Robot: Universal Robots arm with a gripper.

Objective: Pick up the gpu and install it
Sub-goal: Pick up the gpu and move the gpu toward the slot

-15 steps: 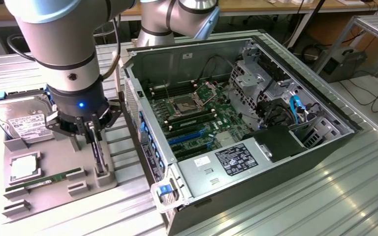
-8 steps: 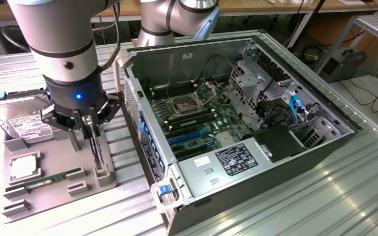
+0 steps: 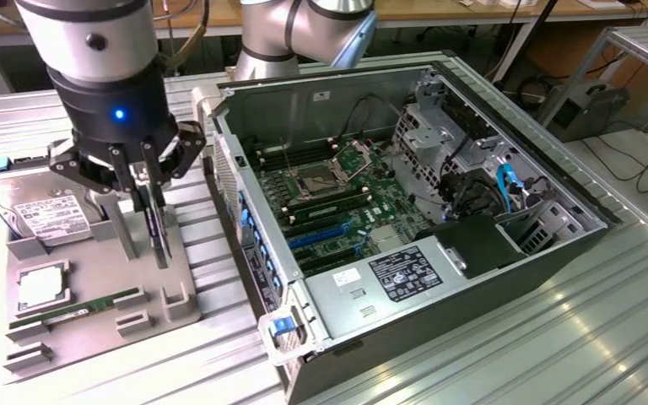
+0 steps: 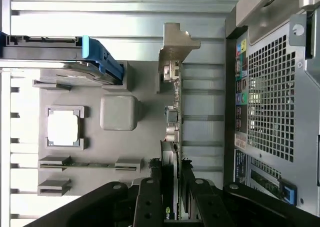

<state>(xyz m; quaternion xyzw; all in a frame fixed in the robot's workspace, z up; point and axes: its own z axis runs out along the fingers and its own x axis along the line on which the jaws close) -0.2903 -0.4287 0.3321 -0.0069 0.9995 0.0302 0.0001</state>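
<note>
We see the gripper (image 3: 153, 207) (image 4: 171, 189) lowered over the grey fixture tray (image 3: 178, 295) (image 4: 145, 137), its jaws pinching the gpu (image 3: 162, 240) (image 4: 172, 117), one jaw against each face of the card. The card stands on edge and runs straight out ahead of the jaws, ending in its silver end bracket (image 4: 176, 49) at the far tip. We judge the grasp made. We cannot tell whether the card's lower edge has come clear of the tray, since it hangs directly over its holder and very close to it. Outward of one jaw lie the other parts in their tray pockets: the hard drive (image 3: 48, 215) (image 4: 50, 47), the processor (image 3: 43, 285) (image 4: 64, 127) and the RAM stick (image 3: 77, 308) (image 4: 90, 163), all well apart from the card. Outward of the other jaw, just beside the tray, lies the open tower case (image 3: 290, 110) (image 4: 270, 102) on its side, with the motherboard (image 3: 386, 198) exposed and the blue expansion slots (image 3: 324, 236) showing no card in them. So we put the task at an early stage. The picking-up is in hand, or only just done. The carry over to the case, the lining-up of the card's edge with a slot and the pressing home are all left to do.
</note>
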